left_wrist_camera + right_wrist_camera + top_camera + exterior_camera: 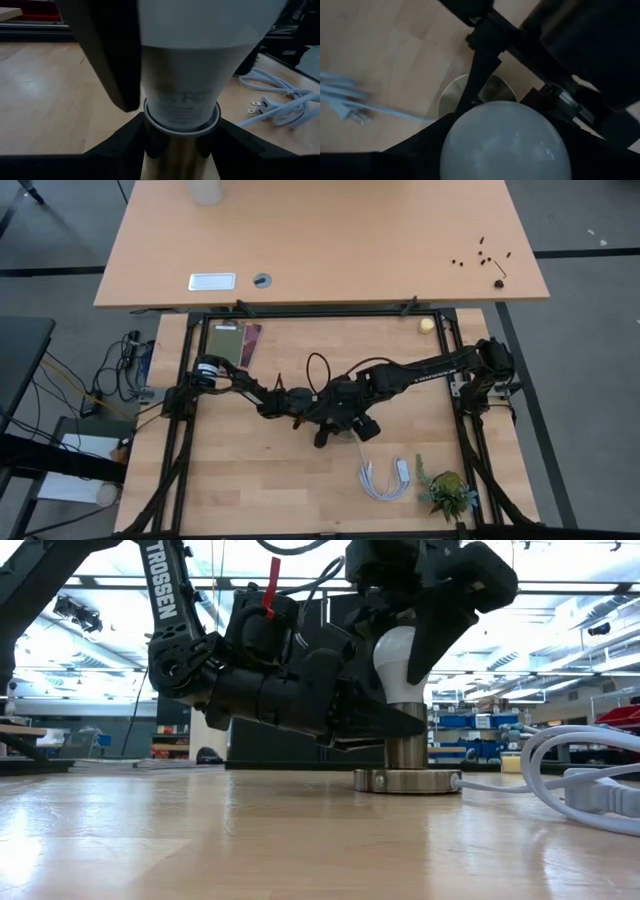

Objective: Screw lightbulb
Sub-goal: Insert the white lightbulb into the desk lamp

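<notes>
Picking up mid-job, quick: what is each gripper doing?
Left gripper: closed on the socket post under the lightbulb.
Right gripper: around the lightbulb; grip cannot be told.

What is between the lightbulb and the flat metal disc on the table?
In the low view, a short metal socket tube joins the lightbulb to the disc.
</notes>
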Robot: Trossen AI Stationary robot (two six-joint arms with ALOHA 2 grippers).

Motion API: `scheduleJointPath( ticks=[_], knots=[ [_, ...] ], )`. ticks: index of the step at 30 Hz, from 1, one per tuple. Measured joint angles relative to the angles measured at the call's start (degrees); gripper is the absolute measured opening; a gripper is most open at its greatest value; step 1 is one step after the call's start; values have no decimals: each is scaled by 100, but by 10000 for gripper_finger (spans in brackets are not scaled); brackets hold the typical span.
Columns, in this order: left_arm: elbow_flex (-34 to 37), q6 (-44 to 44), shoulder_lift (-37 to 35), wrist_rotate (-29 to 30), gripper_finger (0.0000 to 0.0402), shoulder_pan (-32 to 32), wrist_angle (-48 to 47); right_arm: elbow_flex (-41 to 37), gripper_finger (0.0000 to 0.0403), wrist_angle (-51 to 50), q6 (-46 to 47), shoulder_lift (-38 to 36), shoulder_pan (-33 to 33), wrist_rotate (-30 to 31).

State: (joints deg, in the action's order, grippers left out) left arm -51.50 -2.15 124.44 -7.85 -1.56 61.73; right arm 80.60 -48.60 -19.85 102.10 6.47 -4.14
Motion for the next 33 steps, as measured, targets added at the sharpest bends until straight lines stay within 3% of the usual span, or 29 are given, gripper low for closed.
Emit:
scheduleJointPath(
  ticks=[7,15,24,33],
  knots=[
    [0,2,0,256,193,-2,0,-4,281,44,957,0,-41,56],
    [0,-102,0,612,193,0,0,-11,280,31,2141,0,58,715],
    [0,-290,-2,720,194,2,6,-11,282,-39,3908,0,156,1194],
    [0,-547,-2,915,194,-11,46,-11,282,-112,6260,0,232,1554]
  ],
)
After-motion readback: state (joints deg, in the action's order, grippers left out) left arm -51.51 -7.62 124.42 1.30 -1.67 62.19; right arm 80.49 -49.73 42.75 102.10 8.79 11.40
